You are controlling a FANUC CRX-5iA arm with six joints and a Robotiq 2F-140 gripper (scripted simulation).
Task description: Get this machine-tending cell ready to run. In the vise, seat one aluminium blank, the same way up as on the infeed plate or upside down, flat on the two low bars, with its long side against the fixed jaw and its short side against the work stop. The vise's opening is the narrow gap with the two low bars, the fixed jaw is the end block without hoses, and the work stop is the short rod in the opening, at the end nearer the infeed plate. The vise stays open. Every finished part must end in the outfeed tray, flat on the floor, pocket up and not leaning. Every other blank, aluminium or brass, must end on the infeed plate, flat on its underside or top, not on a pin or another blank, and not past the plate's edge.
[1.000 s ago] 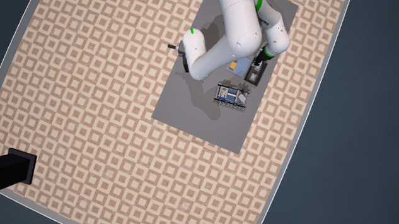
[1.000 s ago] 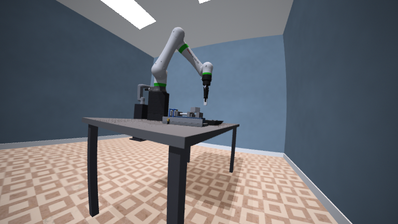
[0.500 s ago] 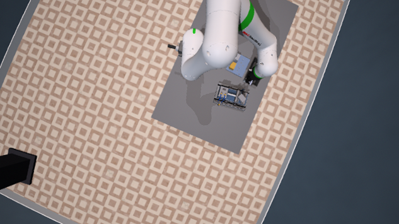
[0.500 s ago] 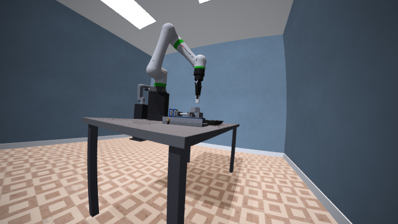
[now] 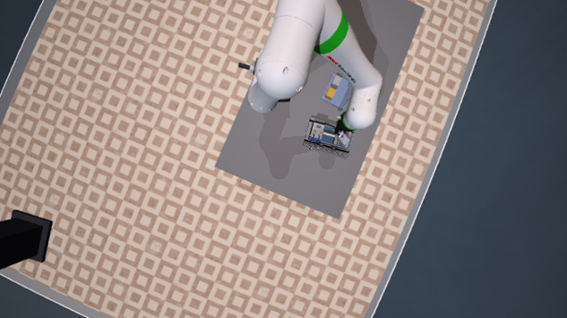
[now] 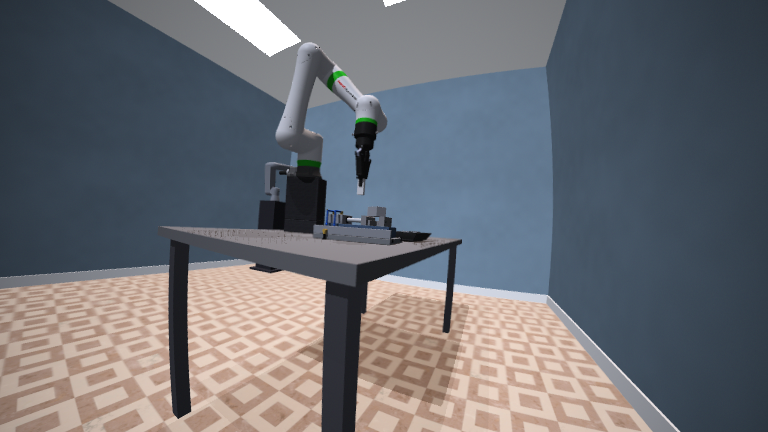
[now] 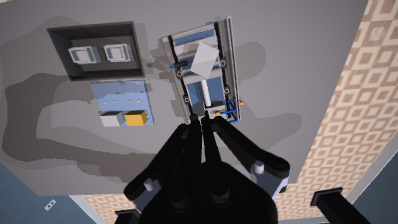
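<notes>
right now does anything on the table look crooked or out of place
Yes. In the wrist view a pale grey block lies skewed across the vise, its edges turned against the rails. The closed, empty gripper hangs above.
</notes>
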